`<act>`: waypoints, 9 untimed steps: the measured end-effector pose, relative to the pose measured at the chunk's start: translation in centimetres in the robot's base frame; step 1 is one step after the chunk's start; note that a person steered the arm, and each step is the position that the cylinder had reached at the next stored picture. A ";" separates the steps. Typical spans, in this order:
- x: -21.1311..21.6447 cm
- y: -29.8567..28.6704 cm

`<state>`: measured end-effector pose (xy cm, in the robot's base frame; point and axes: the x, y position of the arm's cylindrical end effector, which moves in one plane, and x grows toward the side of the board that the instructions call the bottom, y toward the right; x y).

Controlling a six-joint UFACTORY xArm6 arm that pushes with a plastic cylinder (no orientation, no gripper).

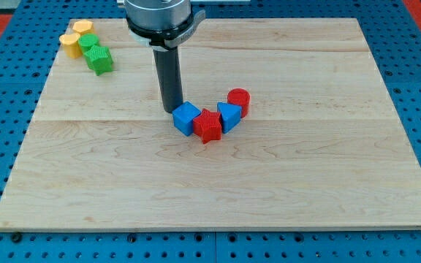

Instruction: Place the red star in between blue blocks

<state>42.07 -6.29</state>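
Right beside the blue cube (pixel 186 118), up at its top-left corner: my tip (pixel 172 109), touching or nearly so, bare rod, nothing held. Red star (pixel 209 126) already wedged between blue cube and blue triangular block (pixel 229 116); red cylinder (pixel 238 101) just beyond. Looks like the closing step. Next, probably: gentle nudge or pull clear.

Your arm enters at 12 o'clock as a round metal flange, grey with a lighter upper band, cut off by the frame edge. A black collar rings its underside, with short lugs projecting at 3 and 9 o'clock. From the collar's centre a straight, dark cylindrical rod descends, uniform in width and matte. It ends at your tip (pixel 172 110), cut square and equally dark.
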 end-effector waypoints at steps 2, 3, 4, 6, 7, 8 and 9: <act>-0.1 0.0; -0.1 0.0; -0.1 0.0; -1.5 -6.0; 2.5 -9.1; 7.4 -2.8; 7.3 8.2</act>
<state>49.36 1.95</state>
